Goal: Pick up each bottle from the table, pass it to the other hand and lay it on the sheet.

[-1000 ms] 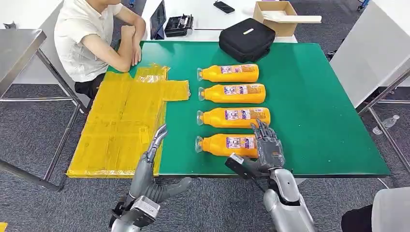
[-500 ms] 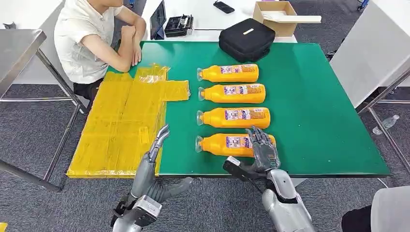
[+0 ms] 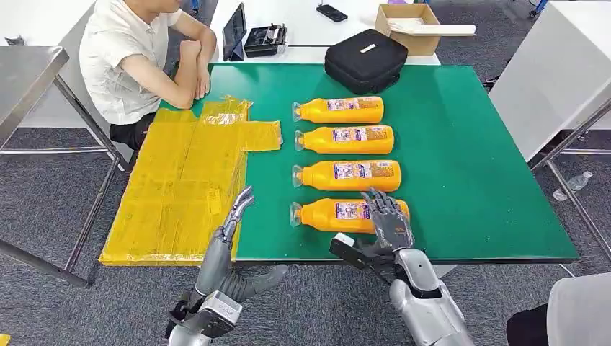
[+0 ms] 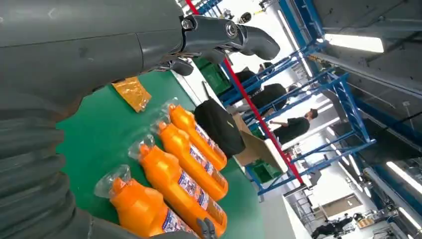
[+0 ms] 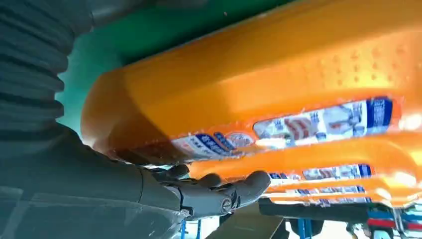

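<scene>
The right hand (image 3: 390, 225) lies over the base end of the nearest orange bottle (image 3: 339, 215), dark fingers (image 3: 380, 205) spread across its smooth plastic body; whether they grip it I cannot tell, and the bottle lies flat on the worktop (image 3: 468, 173); in the right wrist view the bottle's orange wall (image 5: 278, 84) sits close against the hand, with its printed label showing; the left hand (image 3: 232, 241) hangs released, fingers straight and apart, at the worktop's near edge, just left of that bottle's clear cap.

Beyond the nearest bottle three more orange bottles (image 3: 346, 175) lie in a parallel row, caps pointing left, each apart from the next; left of the row the yellow sheet (image 3: 184, 187), glossy and creased, covers the worktop's left side and overhangs its near left corner; right of the row the green mat runs bare to the right edge.

Behind the farthest bottle a black soft case (image 3: 365, 59) rests at the far edge; a person (image 3: 137, 58) in a white shirt sits at the far left corner, forearms on the worktop beside the sheet.
</scene>
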Robot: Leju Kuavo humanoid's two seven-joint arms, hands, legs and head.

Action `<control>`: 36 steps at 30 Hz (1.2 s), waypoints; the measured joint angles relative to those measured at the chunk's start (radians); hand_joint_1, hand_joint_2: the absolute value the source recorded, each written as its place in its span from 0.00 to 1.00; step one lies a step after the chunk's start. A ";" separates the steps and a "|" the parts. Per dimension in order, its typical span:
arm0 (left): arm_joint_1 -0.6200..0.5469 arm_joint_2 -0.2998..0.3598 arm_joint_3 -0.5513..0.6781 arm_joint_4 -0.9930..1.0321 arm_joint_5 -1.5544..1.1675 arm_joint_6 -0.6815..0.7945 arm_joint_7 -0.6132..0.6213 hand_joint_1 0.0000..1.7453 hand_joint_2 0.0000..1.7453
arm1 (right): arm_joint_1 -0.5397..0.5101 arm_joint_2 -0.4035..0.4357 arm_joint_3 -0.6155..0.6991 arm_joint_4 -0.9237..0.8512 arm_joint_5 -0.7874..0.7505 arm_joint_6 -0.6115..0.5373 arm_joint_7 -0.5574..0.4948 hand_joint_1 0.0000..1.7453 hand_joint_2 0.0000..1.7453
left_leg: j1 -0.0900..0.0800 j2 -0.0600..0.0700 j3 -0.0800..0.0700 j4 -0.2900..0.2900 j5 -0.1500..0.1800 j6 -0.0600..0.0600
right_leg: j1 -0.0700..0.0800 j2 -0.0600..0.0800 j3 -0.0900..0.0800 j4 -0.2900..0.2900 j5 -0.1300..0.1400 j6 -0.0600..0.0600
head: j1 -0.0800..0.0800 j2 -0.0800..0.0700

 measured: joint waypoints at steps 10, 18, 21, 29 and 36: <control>0.000 0.000 0.002 0.000 -0.006 0.001 -0.006 0.00 1.00 | -0.076 -0.008 0.008 0.066 0.061 0.055 0.099 1.00 1.00 | 0.000 -0.002 0.002 0.000 0.001 0.001 | 0.000 0.000 0.003 0.000 0.000 0.000 | 0.000 0.000; 0.001 0.000 0.003 0.000 -0.016 0.001 -0.011 0.00 1.00 | -0.128 -0.013 0.008 0.120 0.118 0.093 0.135 1.00 1.00 | 0.000 -0.002 0.004 0.000 0.000 0.001 | 0.000 0.000 0.005 -0.001 0.000 0.000 | 0.000 0.000; 0.001 0.000 0.004 0.000 -0.017 0.000 -0.012 0.00 1.00 | -0.141 -0.014 0.008 0.134 0.124 0.103 0.140 1.00 1.00 | 0.000 -0.003 0.005 0.000 0.000 0.001 | 0.000 0.000 0.006 0.000 0.000 0.000 | 0.000 0.000; 0.000 0.000 0.004 0.000 -0.014 -0.011 -0.018 0.00 1.00 | -0.164 -0.028 -0.024 0.174 0.011 0.107 0.030 1.00 1.00 | 0.000 -0.001 0.010 0.000 0.000 0.001 | 0.000 0.000 0.009 -0.001 0.000 0.000 | 0.000 0.000; 0.000 0.000 0.004 0.001 -0.001 -0.015 -0.019 0.00 1.00 | -0.168 -0.033 -0.040 0.187 -0.034 0.111 -0.012 1.00 1.00 | 0.000 -0.002 0.013 0.000 -0.001 0.002 | 0.000 0.000 0.004 -0.002 -0.001 0.000 | 0.000 0.000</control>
